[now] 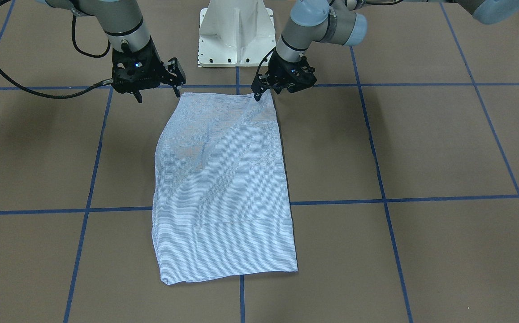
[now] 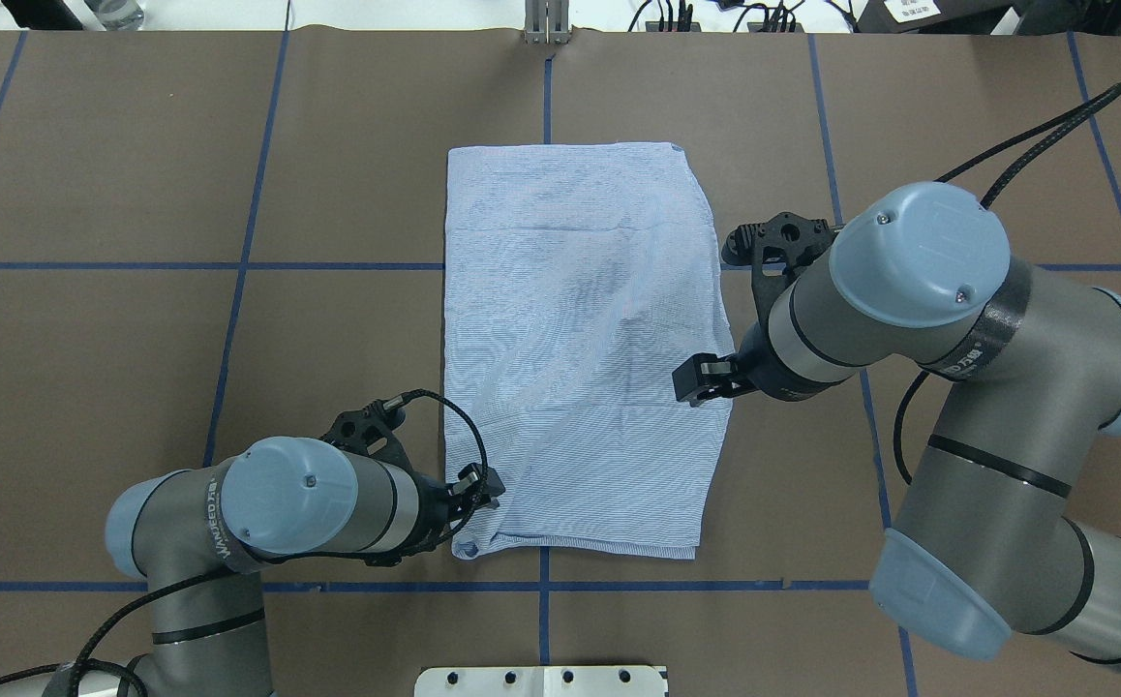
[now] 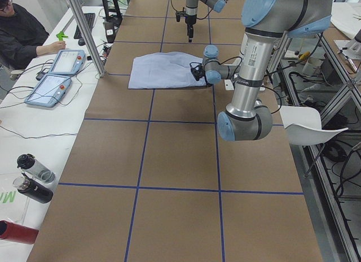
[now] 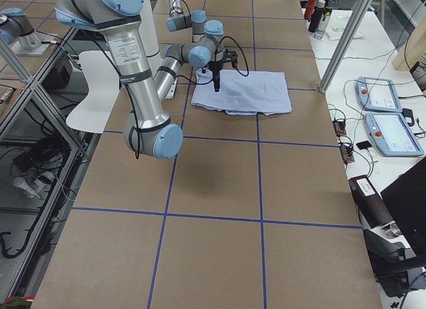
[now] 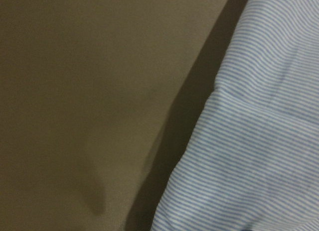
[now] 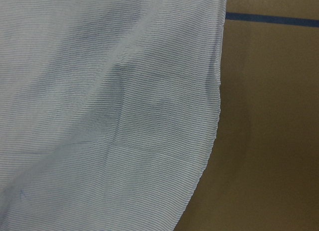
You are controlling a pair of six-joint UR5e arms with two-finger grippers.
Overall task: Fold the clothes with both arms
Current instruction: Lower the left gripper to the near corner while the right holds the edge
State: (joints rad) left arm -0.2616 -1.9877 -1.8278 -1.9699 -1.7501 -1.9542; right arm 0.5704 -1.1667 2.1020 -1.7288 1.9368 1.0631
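Seen from over the robot's shoulders, the left arm (image 2: 309, 494) is reaching in low from the near left, and the left gripper (image 1: 257, 93) is sitting at the near left corner of the shirt (image 2: 580, 339). Its fingers are still wide apart, just starting to close on that corner's edge, and a ridge of cloth is rising towards them. The left wrist camera is showing the striped edge lifted a little, casting a dark shadow on the table (image 2: 135, 339). The shirt, folded into one long rectangle, is lying mostly flat at the middle of the brown table, stretching away from the robot across the blue tape lines. On the right, the right arm (image 2: 909, 261) is bending in over the shirt's right edge. The right gripper (image 1: 158, 89) is hanging above the table by the middle of the shirt's right edge, its fingers standing wide apart and gripping nothing.
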